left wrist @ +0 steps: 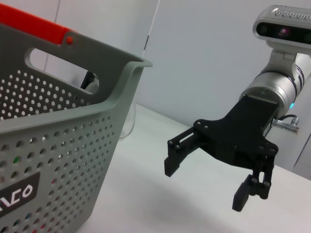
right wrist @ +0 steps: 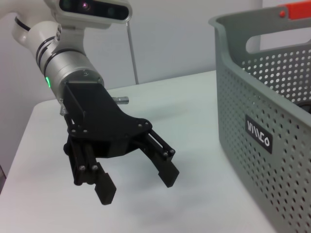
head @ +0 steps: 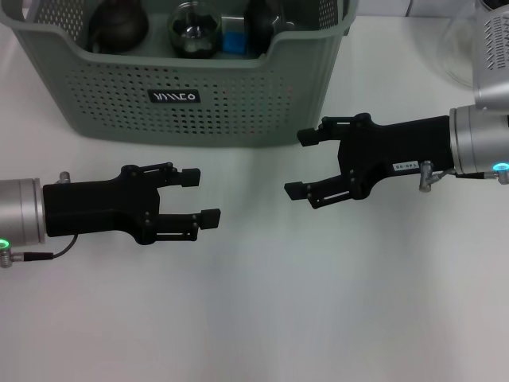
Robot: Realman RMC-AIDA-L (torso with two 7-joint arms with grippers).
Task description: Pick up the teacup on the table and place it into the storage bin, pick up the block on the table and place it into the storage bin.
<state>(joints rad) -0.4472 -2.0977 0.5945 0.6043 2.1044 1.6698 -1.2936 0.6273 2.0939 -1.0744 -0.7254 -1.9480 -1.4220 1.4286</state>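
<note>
The bin (head: 191,95) stands at the far side of the white table (head: 262,318), its dipped front rim and black label (head: 175,97) facing the robot. Inside it, seen over the rim, lie a dark round teacup (head: 118,28), a glass sphere (head: 195,30), a blue block (head: 235,41) just beside the sphere, and another dark piece (head: 266,28) beside the block. All of these sit within the bin's walls; nothing of the task lies on the table in front of it.

The left gripper (head: 199,195) hovers over the table in front of the bin, below the label's side, its jaws spread wide and empty. The right gripper (head: 301,163) hangs just off the bin's front right corner, also spread wide with nothing between the fingers (head: 306,137). Both grippers point toward each other, well apart from the bin's contents and clear of its wall.

In the left wrist view the right gripper (left wrist: 206,182) shows beside the bin (left wrist: 73,145); in the right wrist view the left gripper (right wrist: 138,182) shows near the bin (right wrist: 262,121). A clear glass vessel (head: 465,40) stands to the right of the bin.
</note>
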